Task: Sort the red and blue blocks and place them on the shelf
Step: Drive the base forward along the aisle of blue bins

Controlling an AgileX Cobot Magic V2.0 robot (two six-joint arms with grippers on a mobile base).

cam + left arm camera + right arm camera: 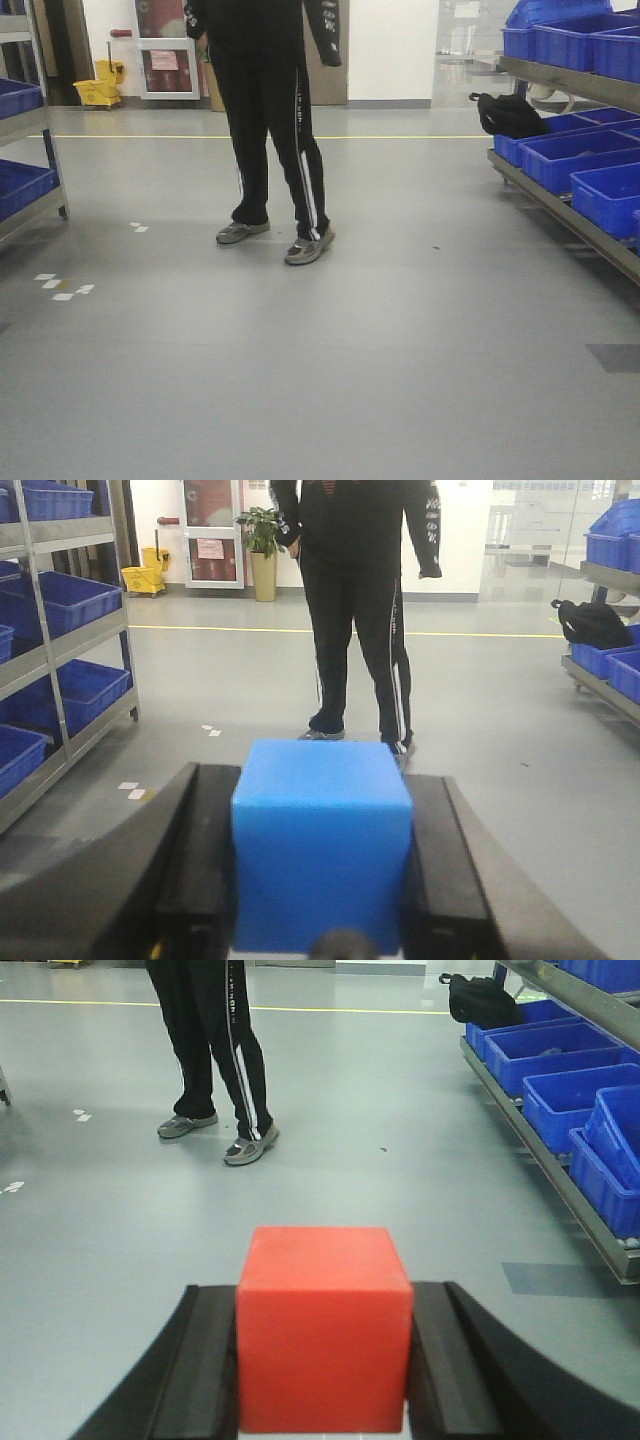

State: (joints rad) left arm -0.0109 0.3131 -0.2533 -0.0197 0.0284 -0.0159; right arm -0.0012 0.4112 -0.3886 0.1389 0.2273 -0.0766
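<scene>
As we face the person (268,110), floor (400,330): open around him.
Shelf (570,85): beside the person, cut off at the edge.
Left jaws: gripping blue block (322,845).
Right jaws: gripping red block (325,1325).

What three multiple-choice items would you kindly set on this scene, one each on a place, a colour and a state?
1. Where does the black bag lie? A in a tray; B on a chair; C on the lower tier of the shelf.
2. What colour is the block in the left gripper? A red; B blue; C green.
3. What is the state of the right gripper? A shut on the red block; B open and empty; C out of view.

Answers: 1 C, the bag sits at the tier's end beside the blue tubs. 2 B, the blue block sits clamped in it. 3 A, it grips the cube on both sides.
</scene>
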